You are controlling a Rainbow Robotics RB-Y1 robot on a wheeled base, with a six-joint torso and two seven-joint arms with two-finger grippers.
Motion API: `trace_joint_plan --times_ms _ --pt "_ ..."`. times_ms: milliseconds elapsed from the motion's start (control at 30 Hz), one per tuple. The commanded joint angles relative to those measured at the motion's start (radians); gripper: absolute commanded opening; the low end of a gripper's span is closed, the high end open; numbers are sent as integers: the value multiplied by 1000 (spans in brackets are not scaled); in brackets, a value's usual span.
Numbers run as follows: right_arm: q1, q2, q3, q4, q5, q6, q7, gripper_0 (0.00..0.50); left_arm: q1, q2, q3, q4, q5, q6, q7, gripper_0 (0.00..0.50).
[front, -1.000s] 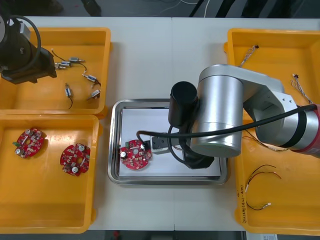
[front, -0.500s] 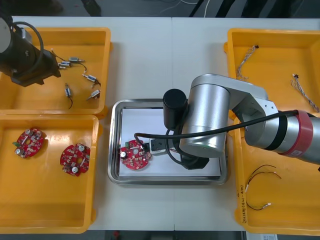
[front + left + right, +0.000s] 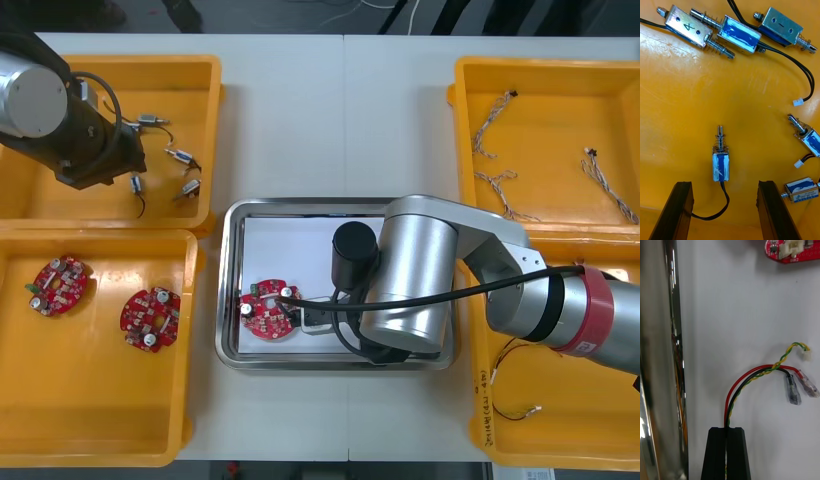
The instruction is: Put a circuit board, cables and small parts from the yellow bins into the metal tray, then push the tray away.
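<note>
**A:** Where's your right gripper [image 3: 729, 429], and what has it got

**B:** It's low inside the shiny metal tray [image 3: 300, 208], over the white floor. Your black fingers are pinched tight on a cable of red, black and twisted yellow-green wires [image 3: 752, 380]. Its loose end, with clear-sleeved terminals and a small white plug, lies over the white floor. That end is near the round red circuit board [image 3: 270, 312] but apart from it

**A:** So what could bite you here

**B:** Two things, I'd judge. The wires run down between the fingers, so if you open only a little and lift, a strand may snag and ride up out of the tray. The tray's wall is also just beside your fingers. Pull away sideways and you may knock the tray or drag the cable over its rim

**A:** And your left gripper [image 3: 724, 183]

**B:** It's over the far yellow bin [image 3: 685, 112] on your left, fingers wide apart with nothing in them, straddling one small blue-wrapped metal part [image 3: 721, 165]. The part's thin black lead curls towards one finger, and other parts lie near. Close off-centre and you'd likely pinch the lead, or the part could tip and slide on the smooth bin floor
</note>
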State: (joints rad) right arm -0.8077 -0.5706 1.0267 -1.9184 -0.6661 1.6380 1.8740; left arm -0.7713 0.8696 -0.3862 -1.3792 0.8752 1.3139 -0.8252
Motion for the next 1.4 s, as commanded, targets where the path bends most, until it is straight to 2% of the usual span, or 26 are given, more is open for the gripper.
trace_joint_plan --times_ms 33,133,167,233,267,300,333,633,900,1067,1133,1167,1400 --pt "27 32 7 -8 37 -29 -16 0 -49 -4 -43 8 -12 -38 -45 500" --pt "25 32 7 -8 49 -33 -16 0 -49 -4 -62 20 -16 -58 -43 500" --pt "27 32 9 -8 51 -36 -16 15 -49 -4 -66 22 -18 -61 -45 500" --pt "25 32 9 -8 57 -44 -18 122 -49 -4 -76 29 -21 -70 -45 500" --pt "27 32 9 -8 59 -53 -18 122 -49 -6 -86 31 -22 -79 -45 500" --pt "25 32 9 -8 60 -64 -18 448 -49 -4 -92 34 -24 -85 -45 500" --pt "27 32 9 -8 60 -67 -19 497 -49 -4 -95 35 -24 -90 -45 500" --pt "25 34 -10 -13 66 -58 -41 500 -49 -6 -135 69 -27 -145 -45 500" --pt "21 35 -100 -60 40 -38 -56 500 -49 -4 -166 77 -36 -166 -43 500" --pt "19 44 -185 -123 39 49 -70 500 -48 -4 -174 78 -36 -173 -43 500" --pt "13 51 -215 -142 33 91 -75 500 -48 -4 -178 78 -41 -176 -43 301" --pt "5 51 -235 -157 25 115 -75 500 -48 -4 -181 78 -42 -177 -41 11" --pt "-15 74 -372 -225 19 282 -92 500 -48 -4 -181 78 -39 -177 -41 0"
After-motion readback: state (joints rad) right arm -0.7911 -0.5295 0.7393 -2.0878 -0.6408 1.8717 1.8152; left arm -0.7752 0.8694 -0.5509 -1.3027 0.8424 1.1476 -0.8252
